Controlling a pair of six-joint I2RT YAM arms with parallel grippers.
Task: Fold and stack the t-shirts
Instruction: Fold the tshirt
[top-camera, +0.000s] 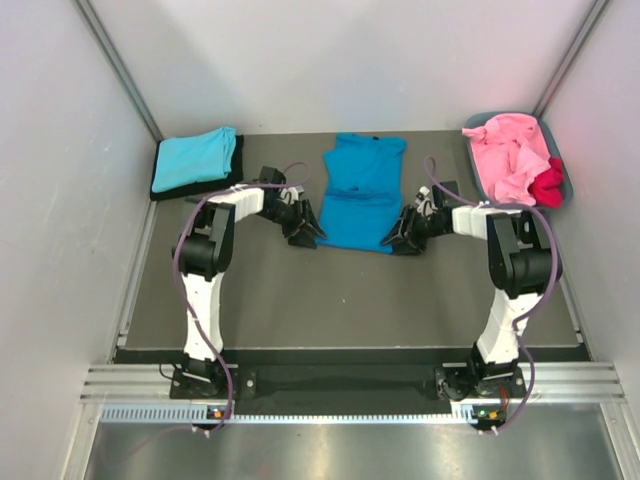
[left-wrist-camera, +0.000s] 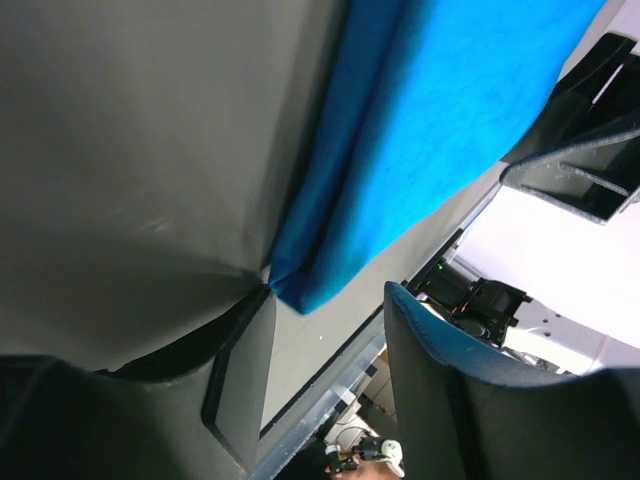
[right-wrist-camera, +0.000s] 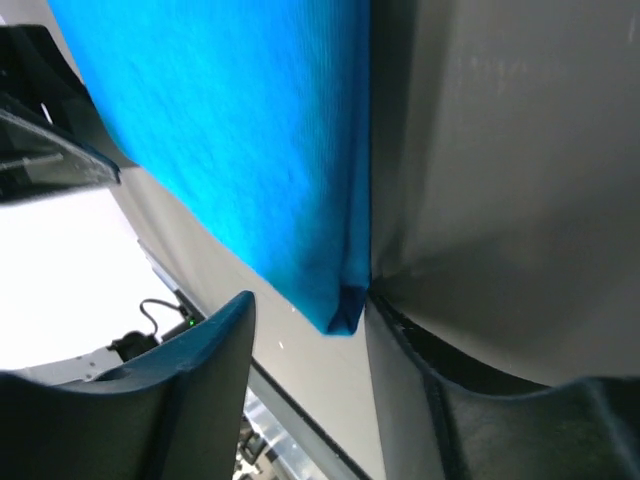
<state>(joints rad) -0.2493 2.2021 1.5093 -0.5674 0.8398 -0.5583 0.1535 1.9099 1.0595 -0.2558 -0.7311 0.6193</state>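
The bright blue t-shirt (top-camera: 360, 195) lies flat in the middle of the table, sides folded in, collar at the far end. My left gripper (top-camera: 305, 232) is open at its near left corner. In the left wrist view (left-wrist-camera: 330, 300) that corner (left-wrist-camera: 300, 290) touches one finger (left-wrist-camera: 240, 350) and the other finger stands apart. My right gripper (top-camera: 405, 238) is open at the near right corner. In the right wrist view (right-wrist-camera: 308, 300) that corner (right-wrist-camera: 340, 310) rests against one finger (right-wrist-camera: 420, 380). The turquoise shirt (top-camera: 195, 158) lies folded at the back left. Pink shirts (top-camera: 505, 160) and the crimson one (top-camera: 547, 187) fill the tub.
The grey-blue oval tub (top-camera: 563, 160) stands at the back right corner. A black pad (top-camera: 237, 160) lies under the turquoise shirt. White walls close in the table at the left, right and back. The table's front edge (top-camera: 350, 350) runs before the arm bases.
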